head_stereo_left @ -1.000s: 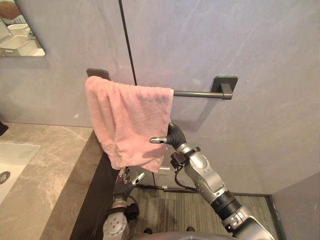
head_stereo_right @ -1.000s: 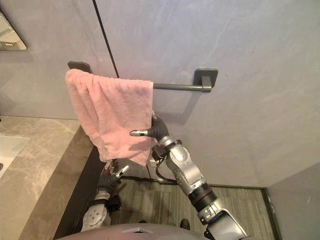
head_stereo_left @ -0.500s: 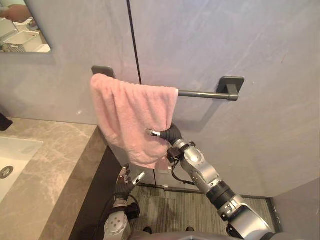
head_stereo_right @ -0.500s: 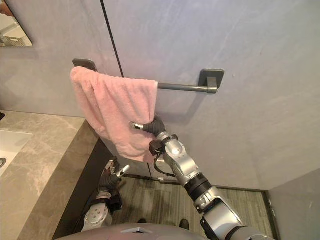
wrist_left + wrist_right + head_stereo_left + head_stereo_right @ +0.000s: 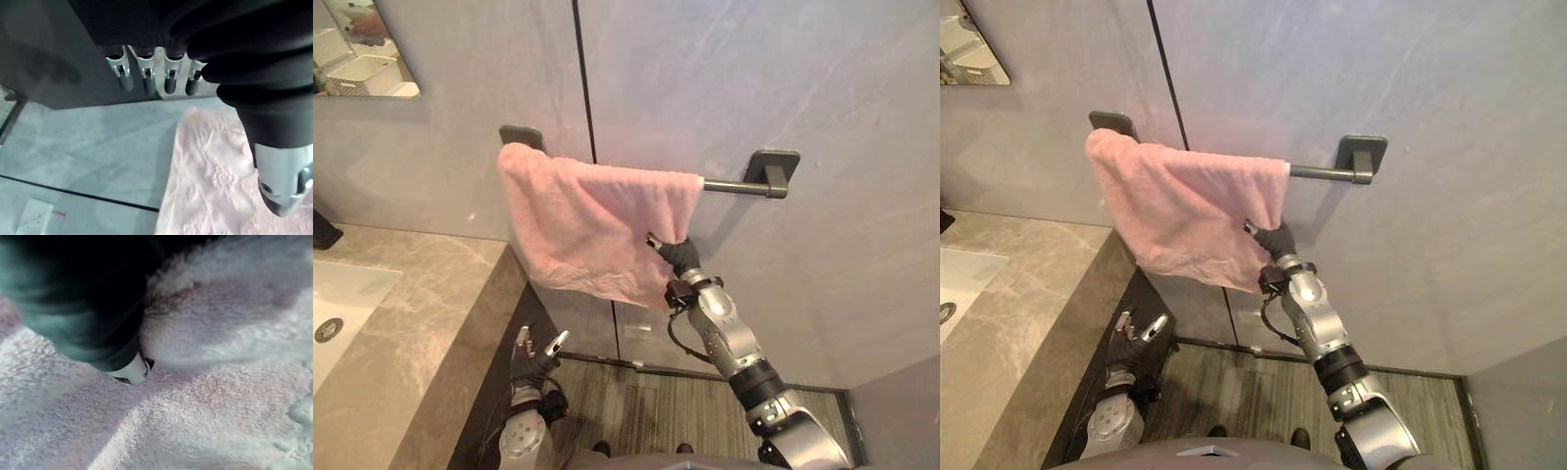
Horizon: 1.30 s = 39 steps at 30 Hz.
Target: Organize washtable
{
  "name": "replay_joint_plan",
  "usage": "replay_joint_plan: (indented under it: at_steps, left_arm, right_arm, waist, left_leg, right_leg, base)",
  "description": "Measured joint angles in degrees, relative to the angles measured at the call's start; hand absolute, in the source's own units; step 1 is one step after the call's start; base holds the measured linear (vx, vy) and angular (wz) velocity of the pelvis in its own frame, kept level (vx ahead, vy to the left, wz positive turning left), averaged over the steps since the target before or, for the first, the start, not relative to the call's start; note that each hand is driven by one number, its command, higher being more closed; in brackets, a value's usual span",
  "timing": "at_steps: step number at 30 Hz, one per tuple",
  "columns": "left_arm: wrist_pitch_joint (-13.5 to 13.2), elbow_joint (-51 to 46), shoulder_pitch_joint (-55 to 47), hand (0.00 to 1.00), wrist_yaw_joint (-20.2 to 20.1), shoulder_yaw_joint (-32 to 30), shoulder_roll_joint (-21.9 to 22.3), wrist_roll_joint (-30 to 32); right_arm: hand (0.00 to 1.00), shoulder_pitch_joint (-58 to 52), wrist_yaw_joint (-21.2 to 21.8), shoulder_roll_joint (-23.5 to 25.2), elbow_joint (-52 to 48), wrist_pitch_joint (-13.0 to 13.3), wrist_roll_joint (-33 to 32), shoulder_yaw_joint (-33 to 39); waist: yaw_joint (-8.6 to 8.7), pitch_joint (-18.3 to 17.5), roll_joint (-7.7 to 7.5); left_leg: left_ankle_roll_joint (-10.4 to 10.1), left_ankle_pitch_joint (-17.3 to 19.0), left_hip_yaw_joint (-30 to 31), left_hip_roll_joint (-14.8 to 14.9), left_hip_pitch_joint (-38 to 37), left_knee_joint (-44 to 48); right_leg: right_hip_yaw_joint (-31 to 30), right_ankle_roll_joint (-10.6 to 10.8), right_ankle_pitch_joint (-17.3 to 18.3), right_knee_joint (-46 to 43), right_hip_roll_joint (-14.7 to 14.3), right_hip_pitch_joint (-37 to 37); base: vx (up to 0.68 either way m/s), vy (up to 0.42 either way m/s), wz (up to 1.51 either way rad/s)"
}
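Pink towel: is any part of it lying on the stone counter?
No, the pink towel hangs draped over the dark wall rail, up beside the counter and off its top.

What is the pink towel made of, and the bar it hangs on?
The pink towel looks like soft terry cloth, probably cotton: its surface is fuzzy and folds loosely. The bar looks like metal with a dark matte coat: thin, straight, rigid.

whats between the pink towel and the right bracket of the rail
A short bare stretch of dark rail, nothing hanging on it, between the pink towel and the bracket. Both eye views show it.
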State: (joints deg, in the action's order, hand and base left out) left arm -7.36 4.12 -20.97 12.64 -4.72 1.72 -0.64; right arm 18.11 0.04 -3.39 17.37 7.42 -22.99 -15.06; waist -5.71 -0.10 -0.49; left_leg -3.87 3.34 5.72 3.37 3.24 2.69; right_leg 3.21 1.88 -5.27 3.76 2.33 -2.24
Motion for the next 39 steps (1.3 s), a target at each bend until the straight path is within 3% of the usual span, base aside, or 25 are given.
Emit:
replay_joint_plan:
  at_steps: [13, 20, 23, 28, 29, 36, 39]
  left_arm:
    - [-0.20, -8.13, 6.23, 0.00, 3.35, -4.64, -0.42, 5.90]
    - [-1.26, -10.46, 12.16, 0.00, 4.34, -1.02, -0.60, 6.12]
    - [-1.91, -10.66, 12.91, 0.00, 4.40, 2.51, -0.77, 6.11]
    - [-2.04, -10.66, 13.75, 0.00, 6.40, 5.50, -0.81, 6.22]
    - [-2.04, -10.66, 13.86, 1.00, 6.64, 6.30, -1.42, 6.30]
    - [-2.07, -10.92, 14.43, 1.00, 8.45, 7.76, -2.95, 6.80]
    - [-2.83, -11.10, 17.69, 1.00, 7.75, 11.40, -4.76, 8.66]
  right_arm:
    - [1.00, -5.31, 2.04, 0.17, -4.73, 1.23, -0.64, 2.87]
    - [1.00, -6.87, 3.83, 0.18, -8.42, 1.20, -2.97, -0.34]
    - [1.00, -7.00, 4.41, 0.21, -8.98, 1.21, -5.00, -3.76]
    - [1.00, -9.01, 5.20, 0.23, -13.47, 1.22, -7.44, -7.77]
    - [1.00, -9.02, 5.20, 0.23, -13.47, 1.22, -7.44, -8.17]
    - [1.00, -9.57, 5.04, 0.22, -15.78, 1.24, -7.44, -9.74]
    - [1.00, -11.22, 5.02, 0.19, -17.44, 1.28, -7.43, -9.91]
  waist:
    - [0.45, 1.04, 0.10]
    - [0.96, 1.66, 0.70]
    - [2.19, 1.73, 0.82]
    - [2.07, 1.72, 0.86]
    - [2.09, 1.72, 0.86]
    - [2.17, 1.09, 1.35]
    - [3.14, -0.55, 2.39]
  left_leg:
    - [0.01, -0.77, -3.08, -0.01, -3.68, -2.51]
    - [0.04, -0.74, -4.42, 0.01, -4.51, -2.91]
    - [0.19, -0.57, -5.45, 0.01, -4.63, -2.96]
    - [0.23, -0.53, -6.74, 0.01, -4.65, -3.02]
    - [0.23, -0.53, -6.85, -0.01, -4.66, -2.99]
    - [0.23, -0.53, -8.68, -0.15, -4.51, -2.75]
    - [0.23, -0.53, -8.75, -0.14, -4.52, -2.81]
  right_leg:
    - [-2.36, 0.42, 0.43, -0.21, 0.14, 0.24]
    - [-3.58, 0.47, 0.39, -0.19, 0.06, 0.19]
    - [-4.34, 0.57, 0.30, -0.17, 0.01, -0.17]
    - [-5.74, 0.69, -0.06, -0.13, -0.08, -0.77]
    - [-5.81, 0.74, -0.18, -0.13, -0.06, -0.77]
    - [-7.35, 0.80, -1.49, 1.12, -0.04, -1.05]
    - [-7.42, 0.84, -1.55, 1.31, -0.06, -1.05]
  base:
    - [0.03, 0.005, -0.11]
    - [0.03, 0.003, -0.11]
    - [0.01, 0.006, -0.14]
    - [-0.01, 0.009, -0.12]
    - [-0.02, 0.009, -0.06]
    - [-0.03, 0.009, -0.13]
    - [0.00, 0.000, 0.00]
